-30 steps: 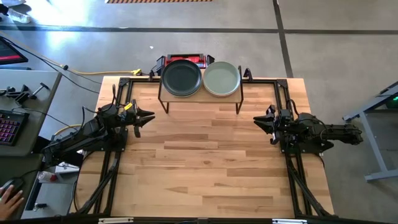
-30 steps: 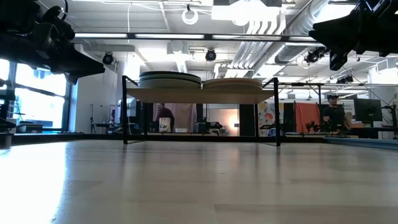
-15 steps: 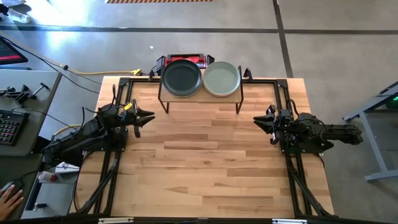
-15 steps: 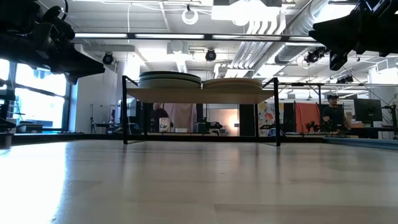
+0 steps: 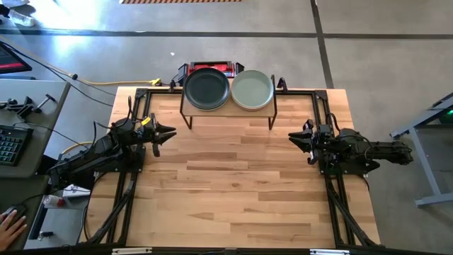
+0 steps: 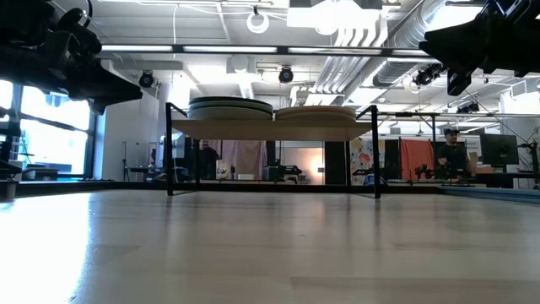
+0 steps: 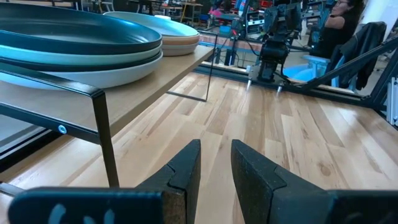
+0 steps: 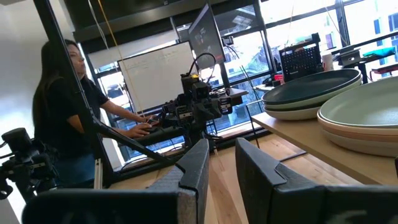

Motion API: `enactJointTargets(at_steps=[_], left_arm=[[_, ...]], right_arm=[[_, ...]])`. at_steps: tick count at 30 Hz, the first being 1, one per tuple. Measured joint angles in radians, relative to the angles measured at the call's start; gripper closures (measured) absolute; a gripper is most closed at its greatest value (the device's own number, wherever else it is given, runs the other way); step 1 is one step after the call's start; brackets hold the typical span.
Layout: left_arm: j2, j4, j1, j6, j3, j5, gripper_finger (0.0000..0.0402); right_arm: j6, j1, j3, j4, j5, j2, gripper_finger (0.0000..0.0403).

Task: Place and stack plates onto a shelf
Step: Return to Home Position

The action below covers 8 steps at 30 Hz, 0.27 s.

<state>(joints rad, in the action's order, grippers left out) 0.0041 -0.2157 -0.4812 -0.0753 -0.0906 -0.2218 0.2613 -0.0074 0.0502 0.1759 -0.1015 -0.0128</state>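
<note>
Resting side by side on the small light-wood shelf on thin black legs (image 6: pixel 270 129), at the far edge of the wooden table (image 5: pixel 233 184): a dark-topped stack of round matte plates (image 5: pixel 207 88) and a sage-green-topped stack (image 5: pixel 252 90). The left gripper (image 5: pixel 168 133) and right gripper (image 5: pixel 296 139) hover over opposite table sides, fingers narrowly parted, empty.

Bare light-wood table (image 5: pixel 226 191) between left claw (image 5: pixel 170 132) and right claw (image 5: pixel 294 139): free passage. Obstacle between the claws, further back: small light-wood shelf on thin black legs (image 5: pixel 226 112), topped with stacked round matte plates (image 5: pixel 207 88).
</note>
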Motion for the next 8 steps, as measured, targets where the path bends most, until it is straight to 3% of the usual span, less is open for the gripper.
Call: enactJointTargets(at_steps=[8], left_arm=[[0.000,0.000,0.000,0.000,0.000,0.003,0.0323]], right_arm=[[0.000,0.000,0.000,0.000,0.000,0.000,0.0339]])
